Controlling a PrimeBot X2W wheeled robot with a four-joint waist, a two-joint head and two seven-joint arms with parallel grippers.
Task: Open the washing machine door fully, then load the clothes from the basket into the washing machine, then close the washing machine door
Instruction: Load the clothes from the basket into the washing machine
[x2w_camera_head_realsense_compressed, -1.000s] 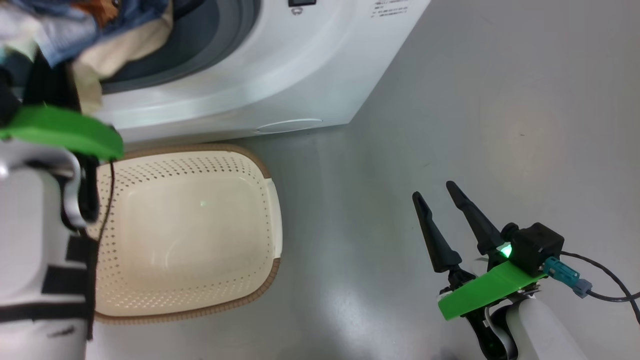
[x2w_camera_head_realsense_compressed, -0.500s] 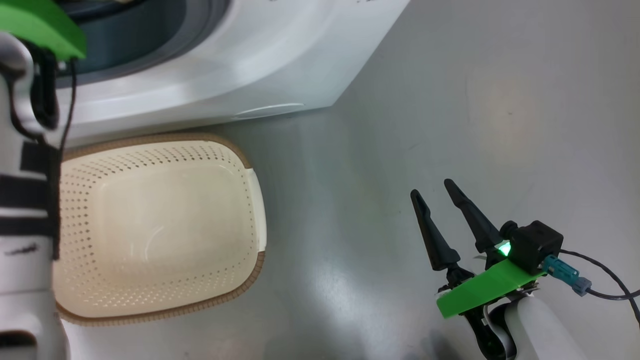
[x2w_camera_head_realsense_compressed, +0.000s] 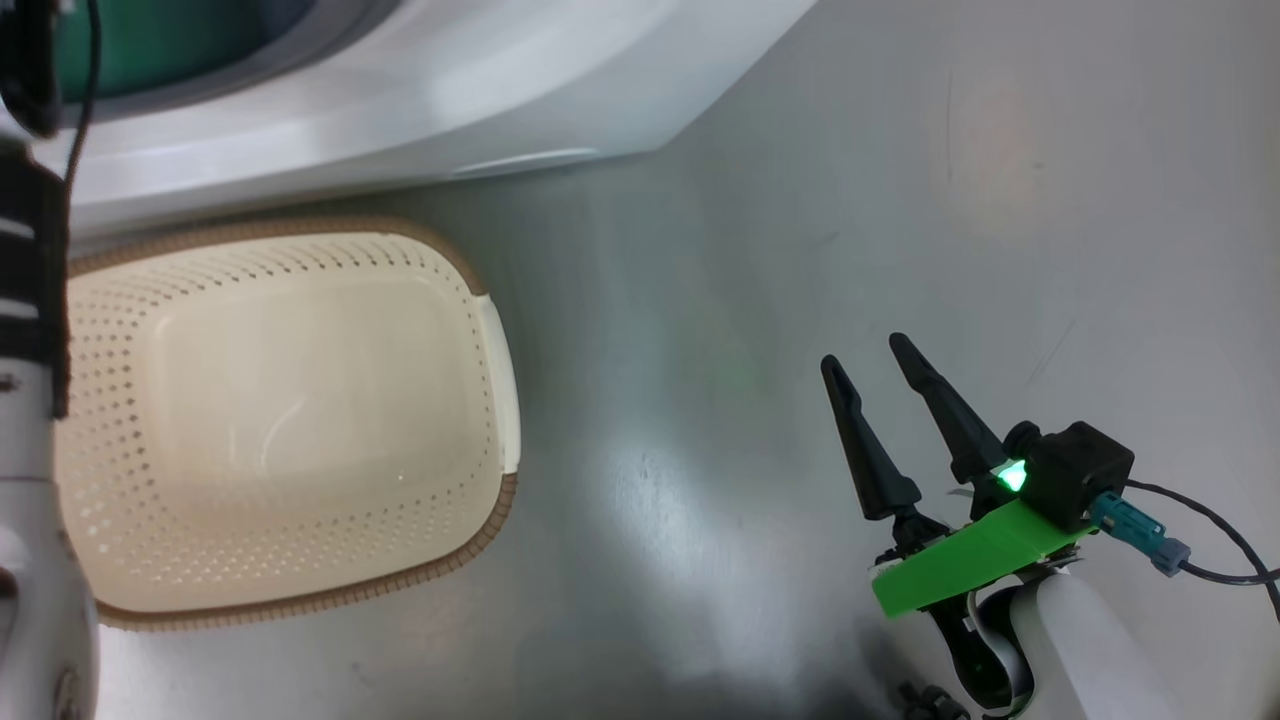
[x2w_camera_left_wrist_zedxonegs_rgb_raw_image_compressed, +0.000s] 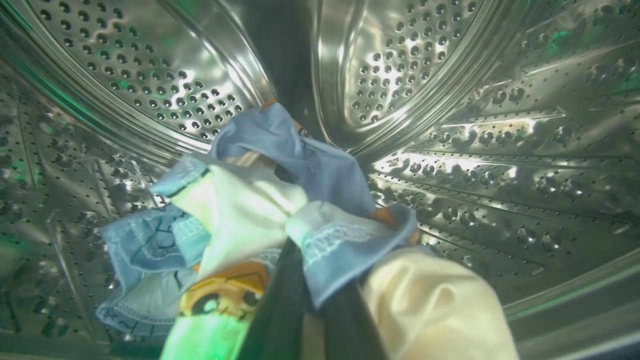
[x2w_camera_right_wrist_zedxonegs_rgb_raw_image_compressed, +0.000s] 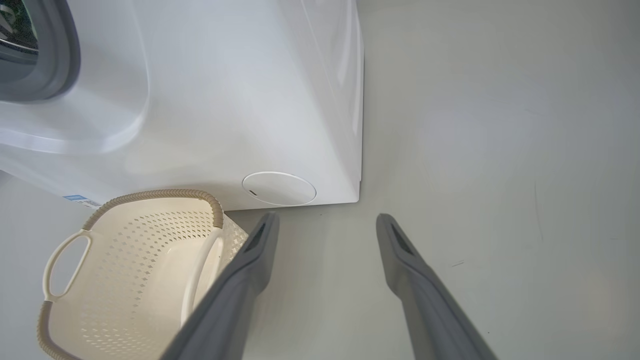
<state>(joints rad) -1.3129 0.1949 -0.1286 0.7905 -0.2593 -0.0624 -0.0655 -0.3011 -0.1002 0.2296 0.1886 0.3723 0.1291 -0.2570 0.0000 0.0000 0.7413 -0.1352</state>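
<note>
the clothes (x2w_camera_left_wrist_zedxonegs_rgb_raw_image_compressed: 280, 210) (blue bear-print bits + a cream piece) are one bunched wad inside the drum (x2w_camera_left_wrist_zedxonegs_rgb_raw_image_compressed: 500, 165) of the washing machine (x2w_camera_right_wrist_zedxonegs_rgb_raw_image_compressed: 225, 100). They're pinched by the left gripper (x2w_camera_left_wrist_zedxonegs_rgb_raw_image_compressed: 312, 295), fingers clamped tight on the fabric. Imo it's reaching in deep so the load lands well past the opening, not on the lip. the basket (x2w_camera_head_realsense_compressed: 490, 330) sits on the floor (x2w_camera_head_realsense_compressed: 800, 200) right up against the machine front w/ nothing in it, so prob the last batch. the right gripper (x2w_camera_head_realsense_compressed: 864, 352) hangs over bare floor off to the side, fingers spread, holding nothing, out of the way.
</note>
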